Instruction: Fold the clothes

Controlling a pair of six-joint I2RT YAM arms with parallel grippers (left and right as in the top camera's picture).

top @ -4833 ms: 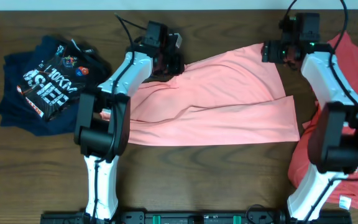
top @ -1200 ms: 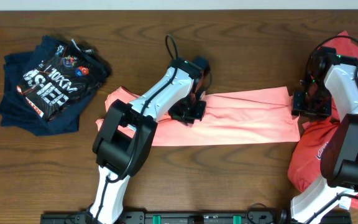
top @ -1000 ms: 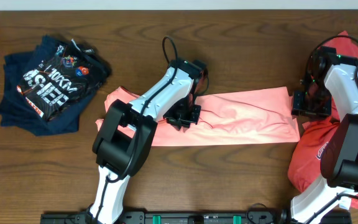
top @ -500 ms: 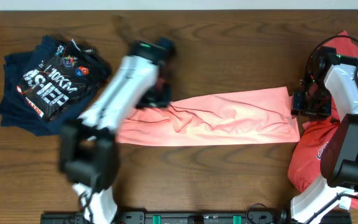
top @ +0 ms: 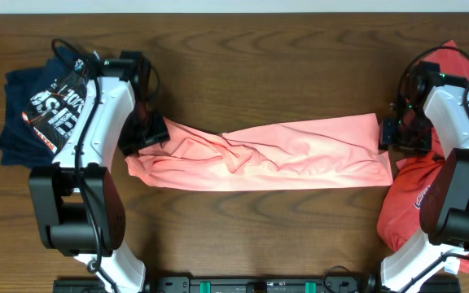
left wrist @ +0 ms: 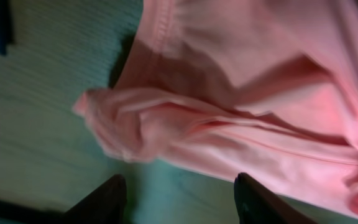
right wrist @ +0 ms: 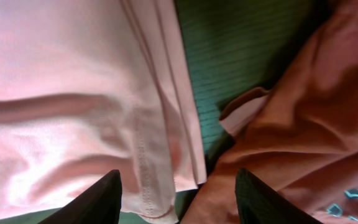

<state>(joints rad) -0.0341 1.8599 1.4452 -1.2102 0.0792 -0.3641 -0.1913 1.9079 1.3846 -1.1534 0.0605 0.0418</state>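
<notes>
Salmon-pink shirt (top: 267,155) now lies as a long folded strip on the table (top: 300,65), its back edge folded toward the front a moment ago. Left gripper (top: 145,134) and right gripper (top: 399,134) stand released at its ends; crosswise fold likely next.

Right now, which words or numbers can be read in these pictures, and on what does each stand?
"10K": white print on the navy garment, the rest hidden.
Line below it: too distorted to read.
Print on the red shirt: too small to read.
Pink shirt: no text shows.
</notes>
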